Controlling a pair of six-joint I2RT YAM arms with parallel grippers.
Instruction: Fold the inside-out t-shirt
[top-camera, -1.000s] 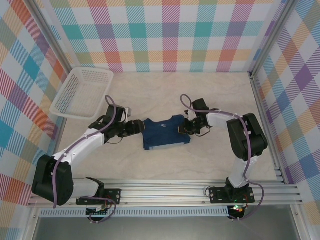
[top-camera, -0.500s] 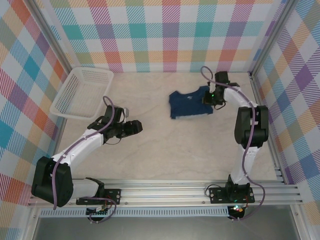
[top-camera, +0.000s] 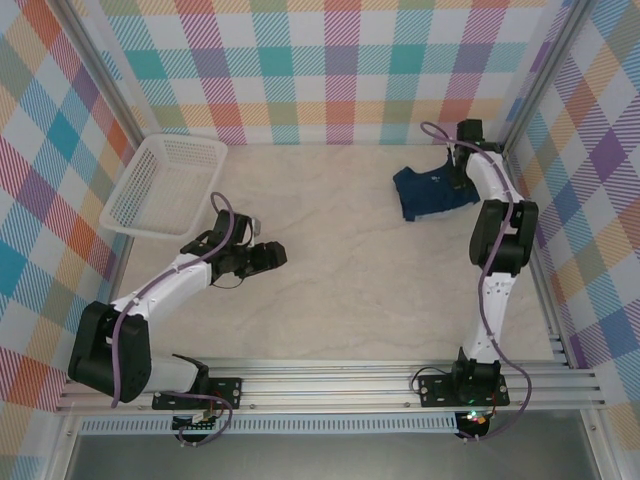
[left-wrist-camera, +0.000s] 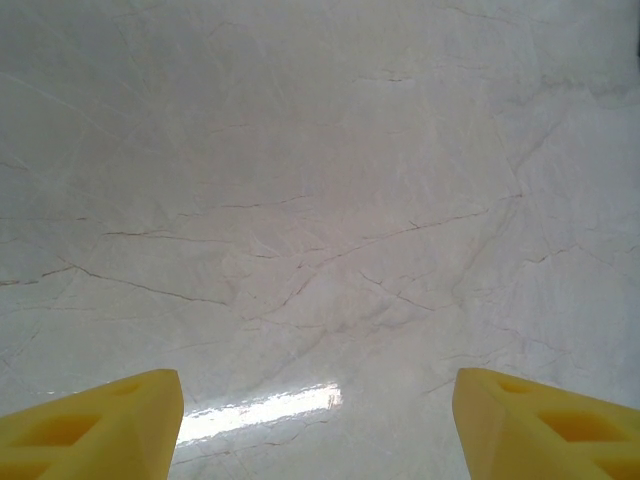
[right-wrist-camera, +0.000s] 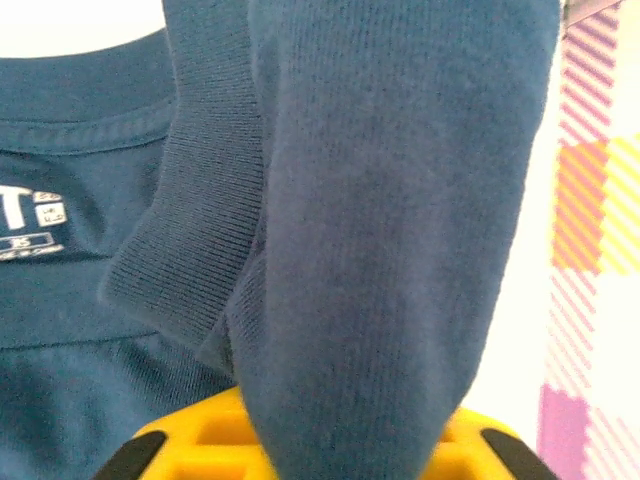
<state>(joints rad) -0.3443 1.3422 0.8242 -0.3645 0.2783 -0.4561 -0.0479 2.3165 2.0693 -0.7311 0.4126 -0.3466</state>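
Evidently, right hand (top-camera: 457, 178) tight on t-shirt (top-camera: 425, 195), probably its sleeve, cloth leftward.

My top camera sits high above and behind my two bases and looks down on the whole tabletop (top-camera: 330, 300). My left wrist camera looks at bare tabletop from close by, left of the middle, with my left gripper (left-wrist-camera: 320, 430) low in view. My right wrist camera is right up against the t-shirt (right-wrist-camera: 380, 200) near the far right corner; the top camera sees that too.
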